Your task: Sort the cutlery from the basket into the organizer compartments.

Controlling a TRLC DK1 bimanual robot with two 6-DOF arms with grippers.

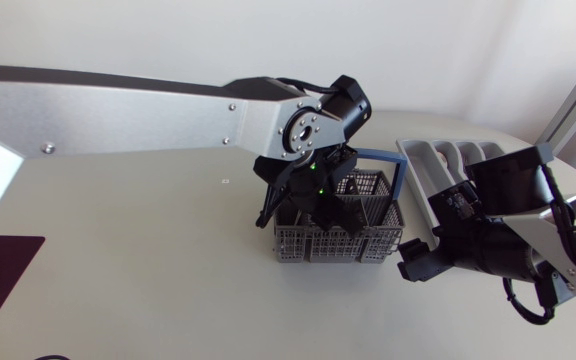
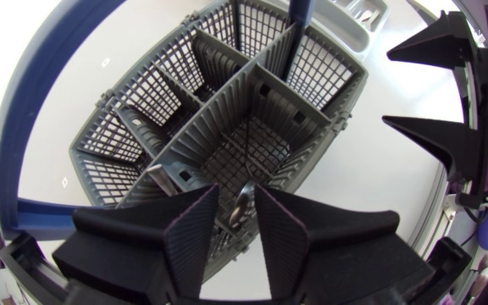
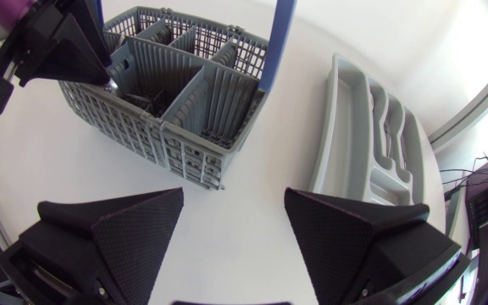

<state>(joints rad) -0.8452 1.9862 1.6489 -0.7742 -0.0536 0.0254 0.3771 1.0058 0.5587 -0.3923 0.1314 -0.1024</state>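
Hanging over the grey basket (image 1: pixel 368 243), the left hand (image 2: pixel 236 193) dips into the compartment nearest it. The left arm comes in long across the tabletop (image 1: pixel 148 220). A shiny piece of cutlery (image 2: pixel 244 203) shows right at the tip of this hand, inside the basket. Cannot tell whether the hand pinches it or only sits around it. In the right wrist view the same metal piece sits at the tip of the left hand, and more cutlery (image 3: pixel 146 103) lies low in the compartment just beside it. The basket stands upright on the tabletop, split by grey dividers into several cells. Its blue handle (image 2: pixel 11 127) arches up past the left hand.

The right hand (image 3: pixel 234 195) is spread wide, its fingers (image 3: pixel 134 229) far apart with only bare tabletop between them. It holds nothing. It hovers near the basket, apart from it. The basket is ahead of it and off toward its left finger.

The grey organizer (image 3: pixel 333 144) lies flat on the tabletop, ahead of the right hand on its right-finger side, just beside the basket but not touching. Its long compartments run away from the right hand. From the left hand, the organizer sits beyond the far end of the basket, and the right hand is off to the side.
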